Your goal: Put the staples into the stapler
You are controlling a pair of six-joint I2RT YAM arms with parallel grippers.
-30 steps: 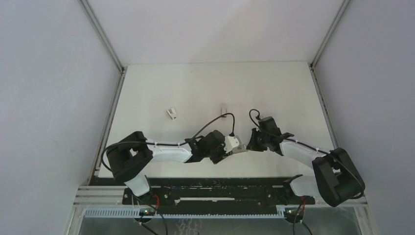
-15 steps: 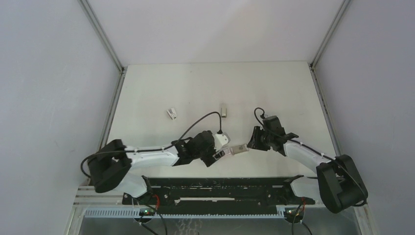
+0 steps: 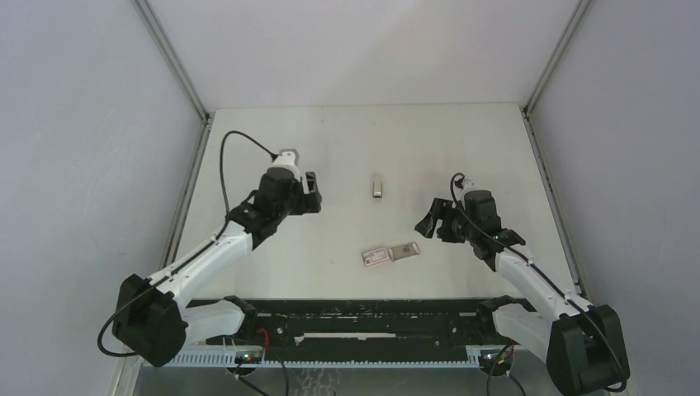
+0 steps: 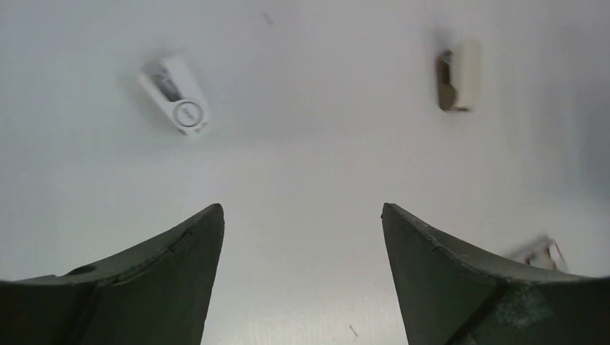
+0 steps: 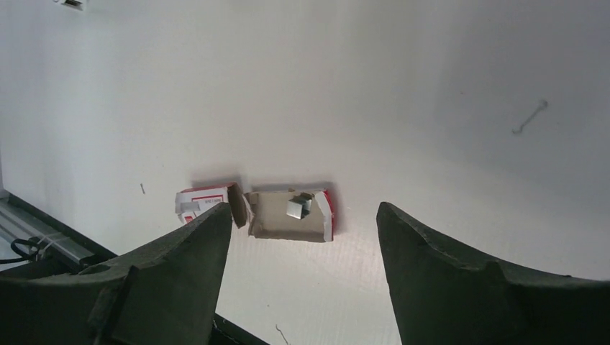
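Above the table [image 3: 462,148], left hand [image 4: 302,210] wide open, empty, right hand [image 5: 303,207] wide open, empty.

Box [image 3: 376,256] w/ tray [image 3: 404,250] out (ctr-front)

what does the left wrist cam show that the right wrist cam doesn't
Only the left wrist clearly shows the stapler and a pale bar with a dark side. Only the right wrist shows the red-and-white box sleeve, its tan tray pulled out with a small silvery piece inside, and a bent wire scrap. Both show the white table and open jaws along the bottom edge. A blur at the left wrist's lower right may be the box.
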